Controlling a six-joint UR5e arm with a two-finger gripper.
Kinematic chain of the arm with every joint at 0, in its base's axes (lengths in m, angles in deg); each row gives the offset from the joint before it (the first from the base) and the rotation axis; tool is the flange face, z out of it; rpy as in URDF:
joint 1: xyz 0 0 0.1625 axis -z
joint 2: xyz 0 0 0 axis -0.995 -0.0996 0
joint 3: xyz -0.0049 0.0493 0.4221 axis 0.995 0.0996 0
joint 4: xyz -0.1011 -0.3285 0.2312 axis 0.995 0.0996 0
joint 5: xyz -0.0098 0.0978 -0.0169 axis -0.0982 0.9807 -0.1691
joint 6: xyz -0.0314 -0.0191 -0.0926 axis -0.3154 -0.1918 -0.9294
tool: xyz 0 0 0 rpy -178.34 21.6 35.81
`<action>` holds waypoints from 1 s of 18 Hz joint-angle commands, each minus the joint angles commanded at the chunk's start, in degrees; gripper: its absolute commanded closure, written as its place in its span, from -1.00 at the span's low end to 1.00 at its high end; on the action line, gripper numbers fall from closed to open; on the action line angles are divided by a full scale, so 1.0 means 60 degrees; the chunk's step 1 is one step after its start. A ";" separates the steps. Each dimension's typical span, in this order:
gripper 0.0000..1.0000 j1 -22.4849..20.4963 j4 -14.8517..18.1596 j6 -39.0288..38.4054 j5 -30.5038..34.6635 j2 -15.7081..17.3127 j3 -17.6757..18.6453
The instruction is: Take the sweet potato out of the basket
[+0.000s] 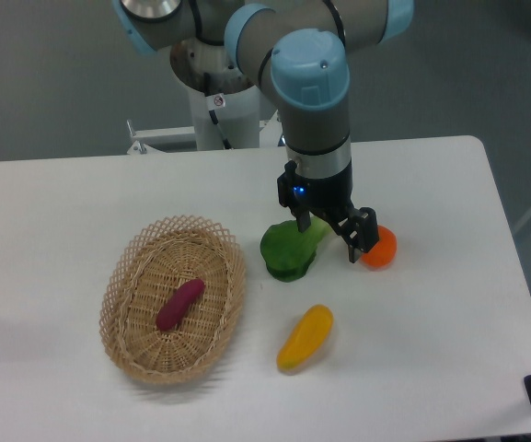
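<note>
A small magenta-purple sweet potato (179,304) lies slantwise in the middle of the oval tan wicker basket (125,276) at the left of the table. My gripper (329,241) hangs well to the right of the basket, above the gap between a green vegetable and an orange fruit. Its two dark fingers (355,247) stand apart, open, with nothing between them.
A green broccoli-like vegetable (290,249) sits just right of the basket, under the gripper's left side. An orange round fruit (381,247) lies behind the right finger. A curved yellow-orange fruit (305,337) lies nearer the front. The arm's base (219,101) stands at the back.
</note>
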 joint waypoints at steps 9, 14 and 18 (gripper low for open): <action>-1.00 0.0454 -0.0160 -0.1344 -0.0146 -0.0014 0.0263; -1.00 0.1185 -0.0996 -0.4288 -0.0380 -0.0351 0.0411; -1.00 0.1859 -0.1025 -0.6120 -0.0498 -0.0717 0.0469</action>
